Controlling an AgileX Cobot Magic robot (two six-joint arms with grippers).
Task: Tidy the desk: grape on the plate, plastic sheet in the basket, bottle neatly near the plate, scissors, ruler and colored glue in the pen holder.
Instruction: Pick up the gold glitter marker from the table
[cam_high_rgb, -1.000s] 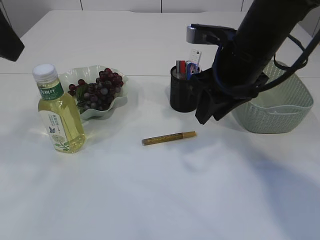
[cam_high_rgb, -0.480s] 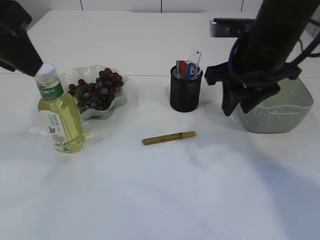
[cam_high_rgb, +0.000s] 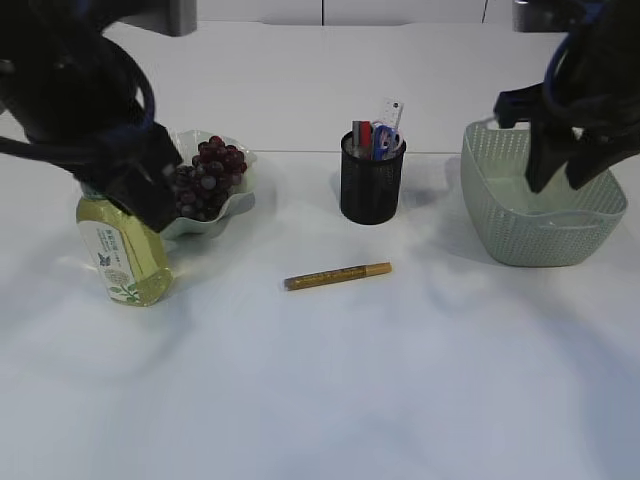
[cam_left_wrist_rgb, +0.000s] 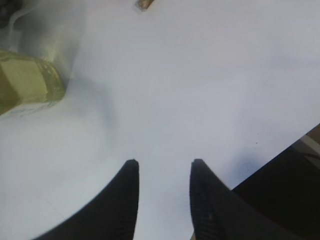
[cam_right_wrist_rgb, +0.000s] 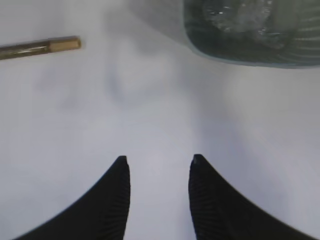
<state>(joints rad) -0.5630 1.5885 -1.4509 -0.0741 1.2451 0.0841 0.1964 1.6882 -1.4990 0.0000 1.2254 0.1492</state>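
Toward the left edge of the desk (cam_high_rgb: 330, 400) the left gripper (cam_left_wrist_rgb: 162, 172) hangs with its jaws parted and nothing between them, bare white surface under it; in the exterior view its arm hides the top of the bottle (cam_high_rgb: 125, 262), which stands just in front of the plate (cam_high_rgb: 240, 196) where the grape (cam_high_rgb: 205, 178) bunch already lies. The bottle stands upright, and if this arm is to grip it, it should close low on the body and not nudge it into the plate's wavy rim. Nearer the middle, the colored glue (cam_high_rgb: 338, 275) pen lies flat and alone, well clear of everything, and it looks to be the one item left for the pen holder (cam_high_rgb: 372, 185). To lift it well, come straight down across its length near the middle, jaws set crosswise to it, then tip it upright before lowering it into the holder, where red and blue handles and a ruler (cam_high_rgb: 392, 112) already crowd the mouth. There is broad free room all along the front edge. On the right, the basket (cam_high_rgb: 520, 240) sits near the right edge with clear plastic inside, and the right gripper (cam_right_wrist_rgb: 157, 172) hovers just in front of it, open about halfway and empty; its arm should pass clear of the basket wall on any move toward the pen.
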